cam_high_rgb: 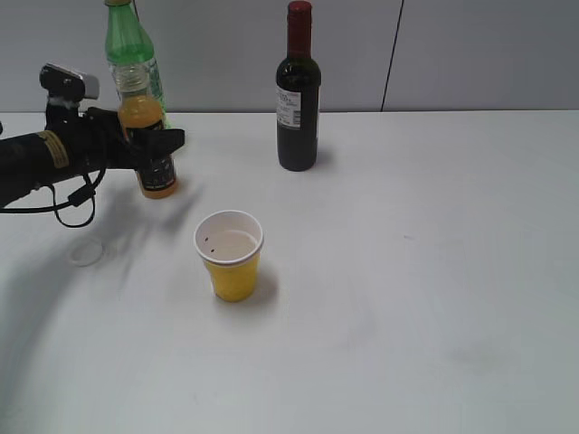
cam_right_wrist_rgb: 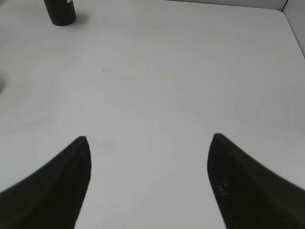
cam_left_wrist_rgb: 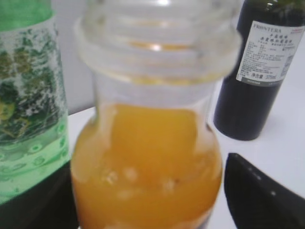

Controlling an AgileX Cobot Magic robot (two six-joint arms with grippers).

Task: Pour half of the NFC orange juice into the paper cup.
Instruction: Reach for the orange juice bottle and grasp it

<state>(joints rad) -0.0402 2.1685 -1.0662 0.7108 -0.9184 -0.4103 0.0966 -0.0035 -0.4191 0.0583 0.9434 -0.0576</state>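
The NFC orange juice [cam_high_rgb: 145,113] is a small clear bottle with a black label. It stands upright and uncapped at the back left of the table, and it fills the left wrist view [cam_left_wrist_rgb: 147,157]. My left gripper [cam_high_rgb: 156,145] is open, with one finger on each side of the bottle at label height; in the left wrist view [cam_left_wrist_rgb: 150,191] a thin gap shows beside the right finger. The paper cup [cam_high_rgb: 231,258], yellow outside and white inside, stands upright in front of and to the right of the bottle. My right gripper [cam_right_wrist_rgb: 148,138] is open and empty over bare table.
A taller green plastic bottle [cam_high_rgb: 131,45] stands right behind the juice, close to my left finger [cam_left_wrist_rgb: 28,95]. A dark wine bottle [cam_high_rgb: 298,90] stands at the back centre [cam_left_wrist_rgb: 257,71] [cam_right_wrist_rgb: 59,12]. A small white cap [cam_high_rgb: 86,253] lies left of the cup.
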